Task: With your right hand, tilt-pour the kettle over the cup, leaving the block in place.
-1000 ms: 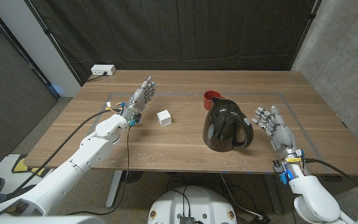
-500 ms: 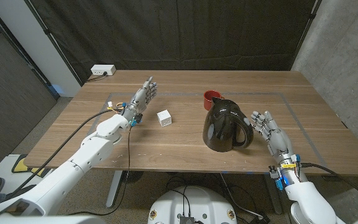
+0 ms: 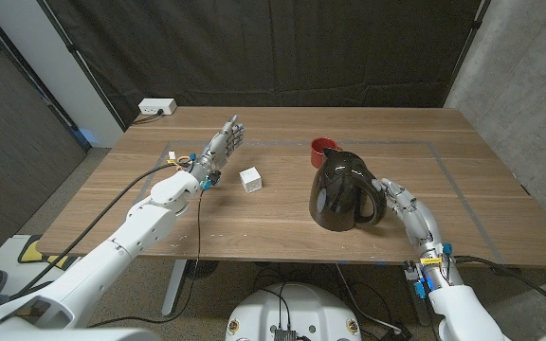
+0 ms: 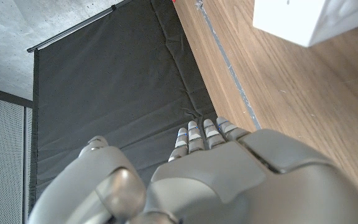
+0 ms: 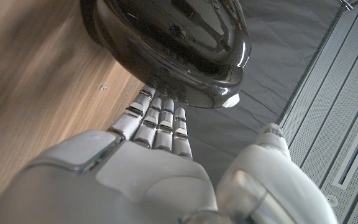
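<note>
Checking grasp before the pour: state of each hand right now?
Left hand: open, holding nothing, beside the block.
Right hand: open, fingers reaching at the kettle handle, not gripping yet.

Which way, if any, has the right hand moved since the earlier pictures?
Yes: the right hand has moved toward the kettle, closing the gap to its handle.

The scene is evenly and fairly brightly lit from above. Soft, short shadows are cast on the table [image 3: 254, 213] beneath the kettle [image 3: 345, 190] and the block [image 3: 249, 179]. Bright glare spots are seen on the kettle's glossy black surface. In the wrist views, the near hand surfaces are blurred, and the wood grain is smeared in the right wrist view.
</note>
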